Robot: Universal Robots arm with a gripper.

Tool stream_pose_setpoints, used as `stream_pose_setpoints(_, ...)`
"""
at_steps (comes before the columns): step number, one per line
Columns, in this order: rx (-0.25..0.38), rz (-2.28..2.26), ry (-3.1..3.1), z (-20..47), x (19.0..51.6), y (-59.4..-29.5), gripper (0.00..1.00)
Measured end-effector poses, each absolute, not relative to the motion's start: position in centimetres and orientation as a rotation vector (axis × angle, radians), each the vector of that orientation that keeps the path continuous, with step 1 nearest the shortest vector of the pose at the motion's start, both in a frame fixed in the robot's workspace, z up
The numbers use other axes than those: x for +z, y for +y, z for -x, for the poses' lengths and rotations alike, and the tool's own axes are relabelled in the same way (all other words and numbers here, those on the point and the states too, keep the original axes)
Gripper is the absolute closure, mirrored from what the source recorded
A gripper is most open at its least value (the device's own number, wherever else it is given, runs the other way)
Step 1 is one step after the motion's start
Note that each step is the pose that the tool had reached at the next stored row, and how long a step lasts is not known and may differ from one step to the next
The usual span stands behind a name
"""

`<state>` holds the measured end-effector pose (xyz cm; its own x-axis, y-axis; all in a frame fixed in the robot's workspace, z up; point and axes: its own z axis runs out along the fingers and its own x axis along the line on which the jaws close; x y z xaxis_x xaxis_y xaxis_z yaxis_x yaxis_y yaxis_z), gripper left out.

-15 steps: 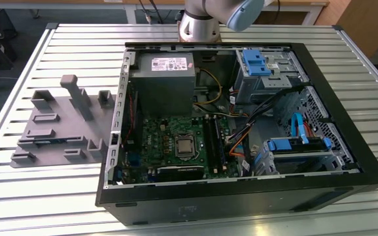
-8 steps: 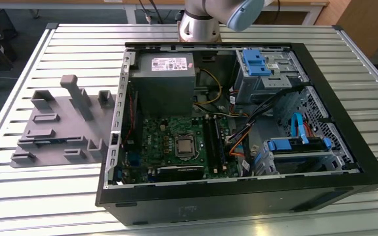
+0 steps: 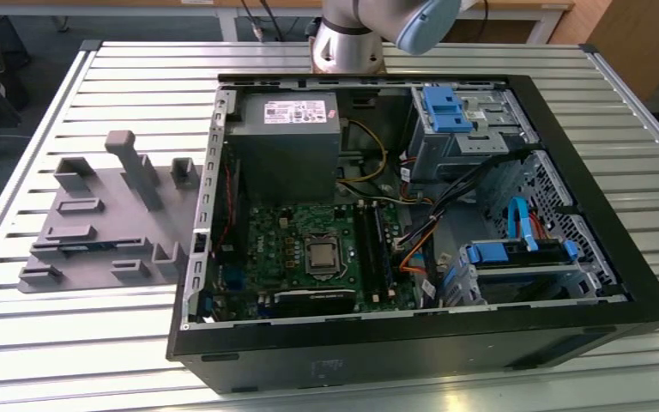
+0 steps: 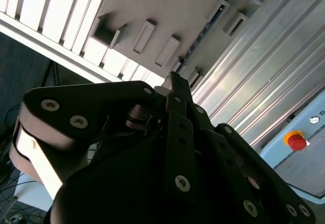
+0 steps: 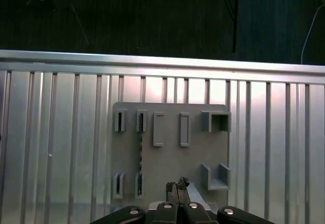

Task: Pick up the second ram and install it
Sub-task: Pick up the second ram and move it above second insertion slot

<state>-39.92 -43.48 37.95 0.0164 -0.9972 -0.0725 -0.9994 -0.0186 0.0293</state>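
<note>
The gripper [image 5: 178, 187], fingertips together and empty, hovers above the grey holder plate [image 5: 172, 158], where the second ram [image 5: 139, 155] stands on edge, offset sideways from the fingertips, long axis crossing their closing line.

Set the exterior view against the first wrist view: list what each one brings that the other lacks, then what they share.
From the exterior view: the open computer case with its green motherboard, grey power supply and blue drive bracket, plus the arm's base behind the case.
From the first wrist view: the gripper, shut, above the grey holder plate, and a top-down look at the second ram, a thin dark strip on edge between holder blocks.
In both: the grey holder plate and the slatted metal table.
</note>
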Motion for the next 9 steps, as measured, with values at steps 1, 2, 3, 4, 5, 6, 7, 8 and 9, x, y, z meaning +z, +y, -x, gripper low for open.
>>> stream_pose_setpoints(1, 0.116, 2.218, 2.182, 39.92, 37.9, -43.48, 0.89)
stream_pose_setpoints(2, 0.118, 2.217, 2.184, 39.92, 37.84, -43.48, 0.89)
stream_pose_setpoints(3, 0.119, 2.216, 2.187, 39.92, 37.76, -43.49, 0.89)
stream_pose_setpoints(4, 0.119, 2.214, 2.189, 39.92, 37.68, -43.53, 0.89)
stream_pose_setpoints(5, 0.119, 2.212, 2.191, 39.92, 37.64, -43.59, 0.89)
stream_pose_setpoints(6, 0.119, 2.21, 2.193, 39.92, 37.6, -43.64, 0.89)
stream_pose_setpoints(7, 0.119, 2.208, 2.195, 39.92, 37.55, -43.69, 0.89)
stream_pose_setpoints(8, 0.119, 2.206, 2.197, 39.92, 37.52, -43.75, 0.89)
stream_pose_setpoints(9, 0.119, 2.203, 2.199, 39.92, 37.5, -43.83, 0.89)
